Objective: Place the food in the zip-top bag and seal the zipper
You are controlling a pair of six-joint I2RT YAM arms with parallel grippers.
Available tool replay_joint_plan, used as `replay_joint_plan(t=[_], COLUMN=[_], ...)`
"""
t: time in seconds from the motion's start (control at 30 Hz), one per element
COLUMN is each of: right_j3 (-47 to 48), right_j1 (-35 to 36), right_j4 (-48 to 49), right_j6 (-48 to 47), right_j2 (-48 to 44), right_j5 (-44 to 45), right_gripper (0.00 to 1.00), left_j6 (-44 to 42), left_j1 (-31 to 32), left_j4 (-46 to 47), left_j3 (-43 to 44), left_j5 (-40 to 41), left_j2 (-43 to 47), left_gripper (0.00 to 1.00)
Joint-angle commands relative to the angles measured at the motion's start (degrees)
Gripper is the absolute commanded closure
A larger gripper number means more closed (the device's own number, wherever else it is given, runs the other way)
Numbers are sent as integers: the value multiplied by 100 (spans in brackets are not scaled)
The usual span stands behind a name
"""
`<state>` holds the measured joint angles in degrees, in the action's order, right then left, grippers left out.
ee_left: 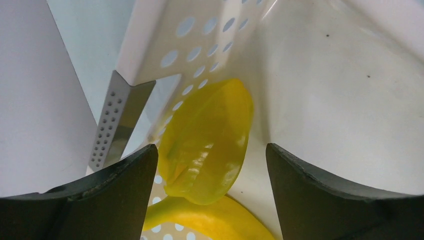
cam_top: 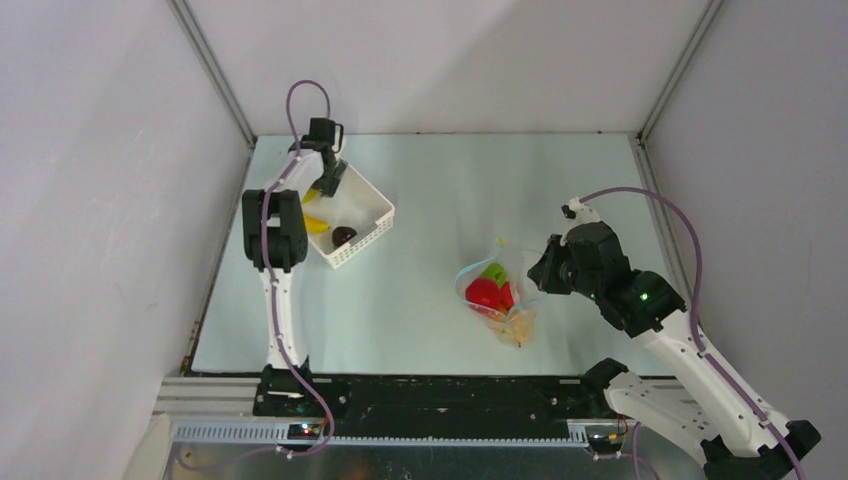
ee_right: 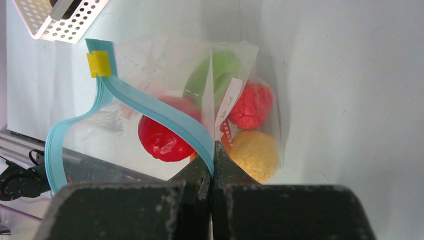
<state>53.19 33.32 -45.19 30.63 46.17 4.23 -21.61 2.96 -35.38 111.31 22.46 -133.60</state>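
Observation:
The clear zip-top bag [cam_top: 497, 298] lies right of the table's middle, holding red, green, orange and yellow toy food [ee_right: 162, 135]. My right gripper [ee_right: 212, 159] is shut on the bag's light blue zipper strip [ee_right: 150, 107], whose mouth gapes open; a yellow slider [ee_right: 99, 64] sits at its far end. My left gripper [ee_left: 210, 170] is open inside the white slotted basket [cam_top: 372, 205], its fingers on either side of a yellow toy pepper [ee_left: 207, 145] with a yellow banana [ee_left: 215, 222] below it. A dark purple piece [cam_top: 344, 236] lies in the basket too.
The basket stands at the far left of the table near the left wall [cam_top: 100, 200]. Enclosure walls rise on the left, back and right. The basket's corner [ee_right: 60, 20] shows at the top left of the right wrist view.

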Motion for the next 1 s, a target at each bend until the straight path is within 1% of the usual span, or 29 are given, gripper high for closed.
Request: replay_joint_plan(t=[0.0, 0.1, 0.17, 0.23, 0.27, 0.37, 0.4, 0.43, 0.5, 0.53, 0.6, 0.63, 0.7, 0.77, 0.97], right_j3=[284, 288, 288, 307, 326, 341, 341, 341, 341, 341, 340, 341, 341, 341, 341], right_j1=[-49, -58, -66, -83, -81, -87, -88, -84, -93, -91, -92, -94, -91, -94, -93], right_j4=[41, 27, 31, 22, 16, 11, 6, 3, 6, 8, 29, 52, 89, 112, 84], right_j6=[-158, -168, -187, -203, -210, -229, -226, -225, -242, -251, -268, -282, -293, -305, -326], right_j2=[-20, -21, -16, 0, 3, -22, -25, -28, -23, -10, 8, 11, 14, 15, -45], right_j5=[171, 193, 164, 156, 146, 140, 151, 158, 181, 194, 184, 179, 150, 136, 135], right_gripper=[100, 100, 100, 100, 100, 100, 100, 100, 100, 100, 100, 100, 100, 100, 100], left_j6=[-198, -242, -258, -287, -298, -333, -339, -358, -390, -398, -426, -437, -437, -436, -344], left_j1=[92, 138, 154, 180, 183, 207, 215, 234, 262, 273, 286, 284, 289, 290, 292], left_j4=[-273, -374, -396, -349, -335, -258, -237, -177, -5, 123, 336, 416, 626, 738, 834], left_j3=[416, 616, 690, 655, 638, 540, 473, 432, 246, 76, -212, -297, -542, -709, -901], left_j5=[436, 584, 724, 769, 760, 795, 804, 833, 861, 863, 836, 818, 815, 817, 884], left_j2=[-217, -373, -468, -469, -454, -405, -391, -350, -244, -188, -20, 114, 283, 405, 707], left_gripper=[15, 19, 22, 28, 34, 44, 49, 51, 59, 65, 73, 74, 79, 81, 85])
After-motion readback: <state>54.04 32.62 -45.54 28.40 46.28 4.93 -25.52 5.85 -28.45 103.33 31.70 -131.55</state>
